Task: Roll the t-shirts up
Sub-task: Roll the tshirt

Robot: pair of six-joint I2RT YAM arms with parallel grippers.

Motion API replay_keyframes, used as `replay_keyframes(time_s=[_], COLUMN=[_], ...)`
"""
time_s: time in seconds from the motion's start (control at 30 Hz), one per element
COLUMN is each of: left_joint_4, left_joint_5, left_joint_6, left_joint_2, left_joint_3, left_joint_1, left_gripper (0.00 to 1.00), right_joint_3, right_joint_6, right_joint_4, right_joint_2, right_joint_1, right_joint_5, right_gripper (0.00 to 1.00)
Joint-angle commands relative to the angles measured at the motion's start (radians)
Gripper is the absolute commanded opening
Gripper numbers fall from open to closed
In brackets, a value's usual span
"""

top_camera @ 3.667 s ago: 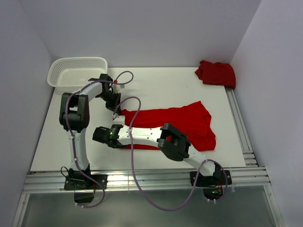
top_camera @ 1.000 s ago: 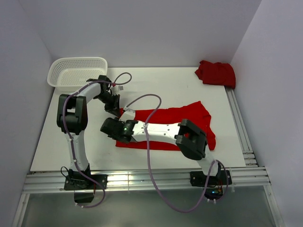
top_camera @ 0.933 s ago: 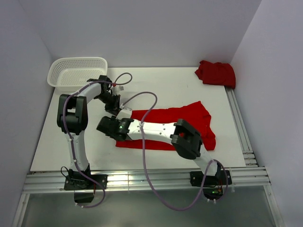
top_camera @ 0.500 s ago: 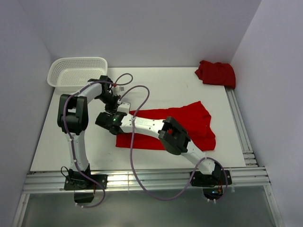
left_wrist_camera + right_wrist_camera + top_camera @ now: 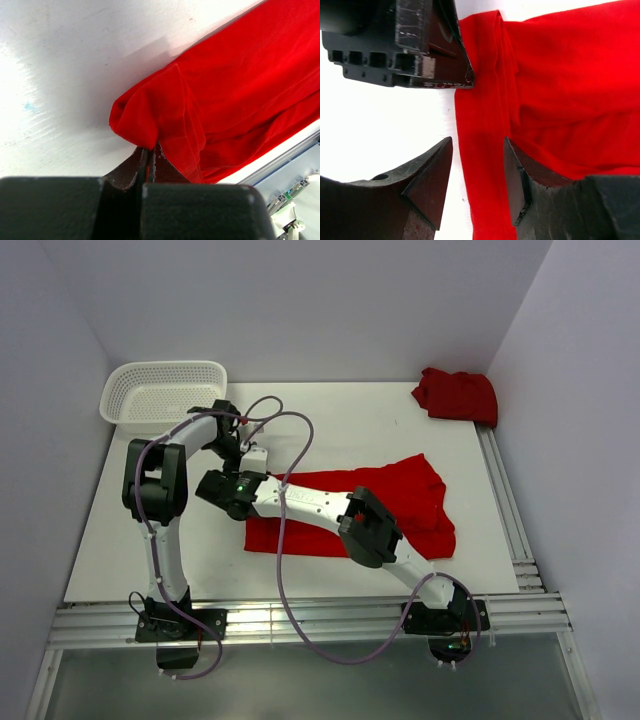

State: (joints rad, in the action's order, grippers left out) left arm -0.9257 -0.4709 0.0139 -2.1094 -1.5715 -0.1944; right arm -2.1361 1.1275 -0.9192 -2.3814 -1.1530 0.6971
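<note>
Just left of centre, the left gripper (image 5: 149, 151) pinches a corner of the bright red cloth t-shirt (image 5: 240, 85) — the right gripper (image 5: 477, 150), jaws apart, hangs over its edge.

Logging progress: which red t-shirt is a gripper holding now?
The flat t-shirt mid-table, its corner pinched by the shut left gripper; the crumpled t-shirt far right lies untouched.

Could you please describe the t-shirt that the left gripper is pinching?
On the white table, look at the middle. The t-shirt lies spread out there, one corner in the left gripper; the other red shirt sits bunched in the far right corner.
</note>
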Motion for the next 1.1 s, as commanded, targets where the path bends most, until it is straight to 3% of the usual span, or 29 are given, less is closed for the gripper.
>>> replay_keyframes(time_s=[0.0,0.57,1.07], left_joint_4=[-0.019,-0.039,-0.036], left_joint_5=[0.008,0.021,0.028], left_joint_6=[-0.006,-0.045,-0.048], left_joint_2=[0.040,0.043,0.032], left_joint_3=[-0.028,-0.047,-0.051], left_joint_1=[-0.013,-0.034,-0.036], left_gripper=[0.00,0.00,0.00], right_joint_3=[-0.042,-0.061,-0.054], right_joint_6=[-0.026,-0.041,-0.060], right_joint_4=[0.016,-0.007,-0.020], right_joint_2=[-0.036,-0.125,-0.012], right_joint_1=[-0.005,0.006,-0.028], right_joint_5=[0.051,-0.008,0.088], right_gripper=[0.52,0.55,0.57])
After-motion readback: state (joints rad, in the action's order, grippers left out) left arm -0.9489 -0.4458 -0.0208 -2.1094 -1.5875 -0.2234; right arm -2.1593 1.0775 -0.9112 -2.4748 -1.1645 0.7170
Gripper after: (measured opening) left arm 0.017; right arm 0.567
